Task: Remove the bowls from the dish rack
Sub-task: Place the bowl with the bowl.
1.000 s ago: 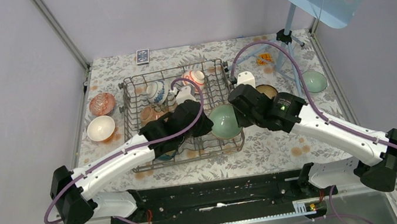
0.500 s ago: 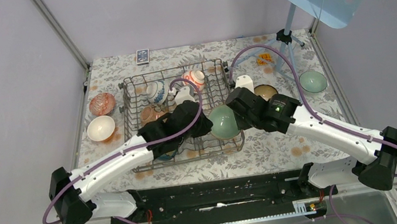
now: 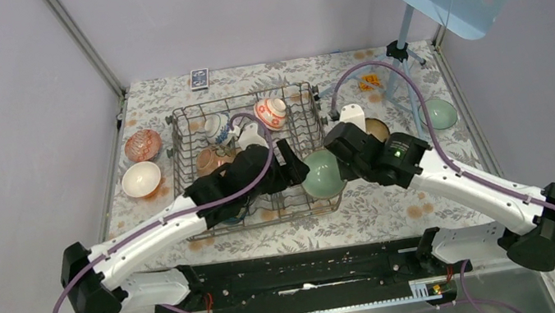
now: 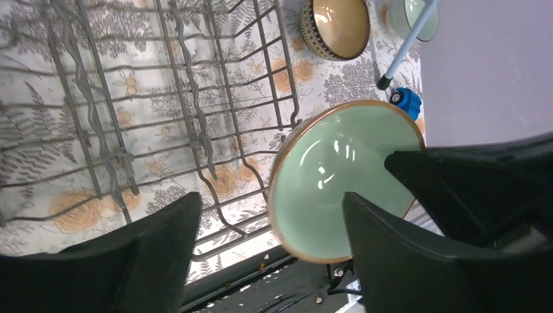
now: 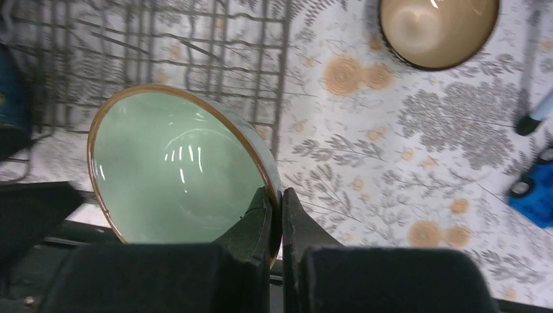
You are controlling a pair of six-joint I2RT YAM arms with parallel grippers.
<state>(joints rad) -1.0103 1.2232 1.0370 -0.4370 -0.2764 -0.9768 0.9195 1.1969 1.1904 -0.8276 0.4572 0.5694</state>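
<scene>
Now the right end effector (image 5: 282, 208) pinches the green bowl's (image 5: 176, 176) rim, tilted at the rack's (image 3: 236, 97) right edge; left end effector (image 4: 270, 202) gapes wide just beside it.

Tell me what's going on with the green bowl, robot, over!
Left gripper open. Right gripper shut on green bowl rim. Bowl at dish rack right edge. Brown bowl sits nearby.
</scene>
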